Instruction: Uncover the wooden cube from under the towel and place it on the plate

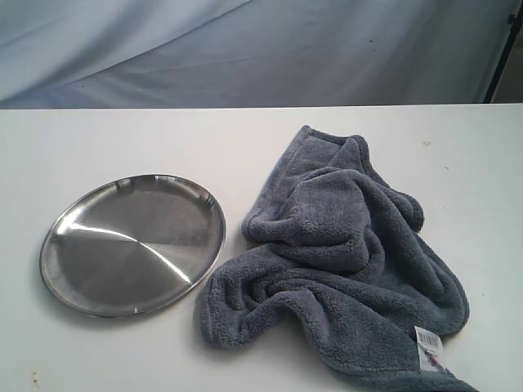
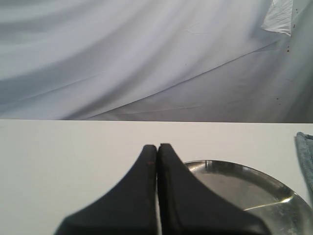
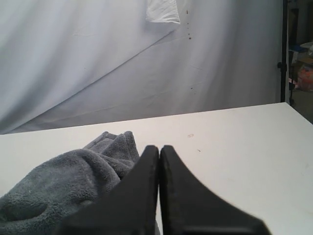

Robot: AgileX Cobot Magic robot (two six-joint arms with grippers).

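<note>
While both my grippers hang back outside the exterior view, the task stands at its opening step; nothing is uncovered yet. My left gripper (image 2: 157, 147) has its two black fingers pressed together with nothing between them, facing across the white table (image 1: 122, 139) with the round shallow shiny steel plate (image 1: 122, 245) close before it; my right gripper (image 3: 159, 148) likewise has its fingers closed flat on each other, empty, with the fluffy blue-grey plush towel (image 1: 343, 261) close before it. The towel lies in a rumpled heap on the right of the exterior view, just beside the plate; whether its edge touches the rim I cannot tell; its small white barcode tag (image 1: 428, 347) sits at the near right corner. The pale wooden cube shows in no view; I judge it to lie under the heaped folds, though under which fold I cannot say; the plate carries nothing. The next move, as I judge it, calls for my right fingers to part, come down on a raised fold or free edge of the towel, pinch the cloth and draw it aside, away from the plate, so that the cube is bared without being dragged along; only then can the cube be gripped and carried to the plate.
</note>
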